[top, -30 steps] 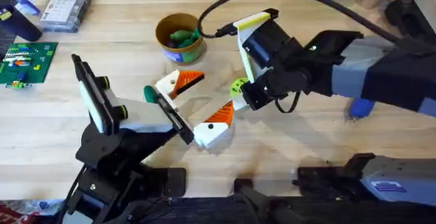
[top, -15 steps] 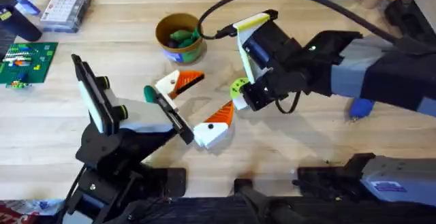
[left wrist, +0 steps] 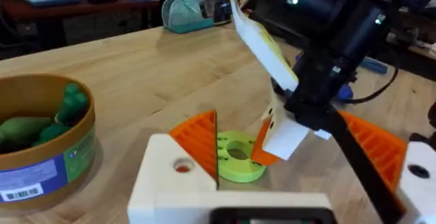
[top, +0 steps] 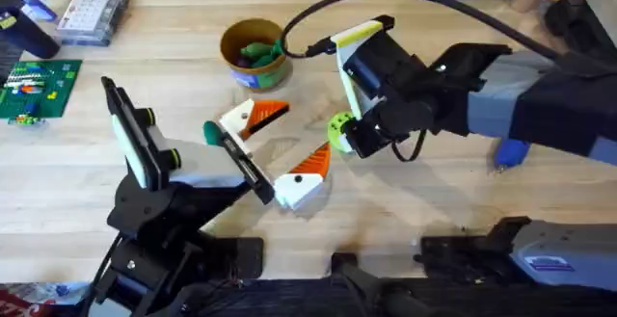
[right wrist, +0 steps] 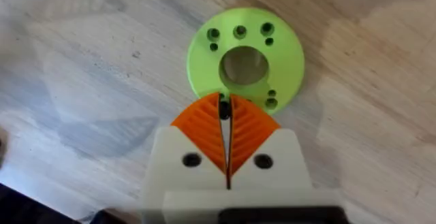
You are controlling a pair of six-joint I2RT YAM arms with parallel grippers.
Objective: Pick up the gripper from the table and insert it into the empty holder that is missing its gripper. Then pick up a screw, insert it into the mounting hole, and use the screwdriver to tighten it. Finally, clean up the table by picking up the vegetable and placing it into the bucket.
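Contact looks made: my right hand (right wrist: pixel 227 125) has its two orange pads pressed together on the near rim of the mounting part, the lime-green disc with the paler hole in its middle. From the right wrist view the pads meet with no gap I can see, shut on each other over the edge of the disc rather than gripping it. Over the last second the overhead view shows very little change: the arm stays crouched over the same patch of table (top: pixel 434 201), and the disc (top: pixel 339 124) seems brighter and a touch more exposed beside the hand.

My left hand (top: pixel 270 148) sits open, its white and orange fingers spread either side of the area just beside the disc, holding nothing.

The bucket (top: pixel 253 47) stands near, towards the far side of the table, with darker green pieces already in it. The screwdriver (top: pixel 509 151) peeks out blue from under the right arm.

I judge we are in the clean-up step; an edge pinch this thin could let the slice slip or swing on the way up.
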